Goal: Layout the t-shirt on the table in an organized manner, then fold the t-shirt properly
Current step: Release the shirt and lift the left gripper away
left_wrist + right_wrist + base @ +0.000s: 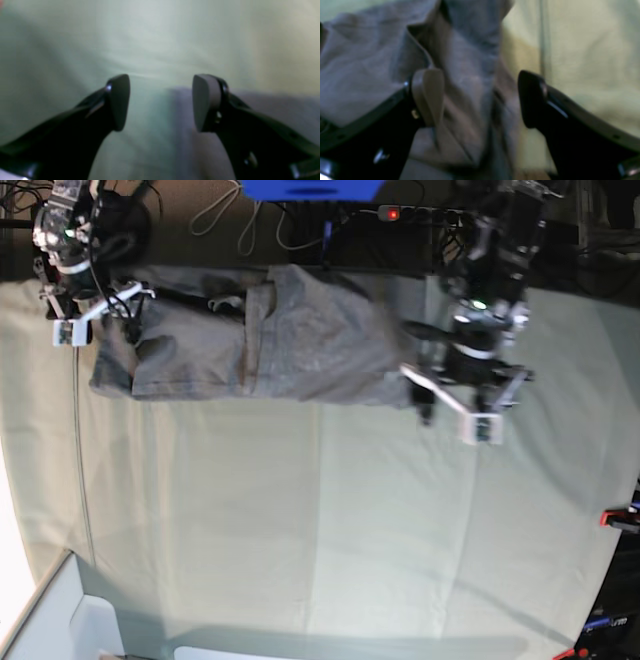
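Our left gripper (pixel 161 102) hangs with its fingers (pixel 120 102) spread wide and nothing between them; in the left wrist view they frame bare pale cloth, with the edge of the t-shirt (pixel 250 112) lying just beneath and beside the right-hand finger. Our right gripper (pixel 480 98) also shows its fingers (pixel 430 96) parted, a bunched fold of the t-shirt (pixel 460 82) standing in the gap, though the blur keeps us from telling whether either pad touches the fabric.

From the base view, we see the t-shirt (pixel 270 345) stretched sideways along the far edge of the table (pixel 330 520), creased and partly doubled over itself. Our right gripper (pixel 75 315) sits over its left end, near the table's far left corner, while our left gripper (pixel 450 395) hovers at the garment's right end. The rest of the table, covered in pale grey-green cloth, spreads toward us, with a small red clamp (pixel 618 518) at its right edge.
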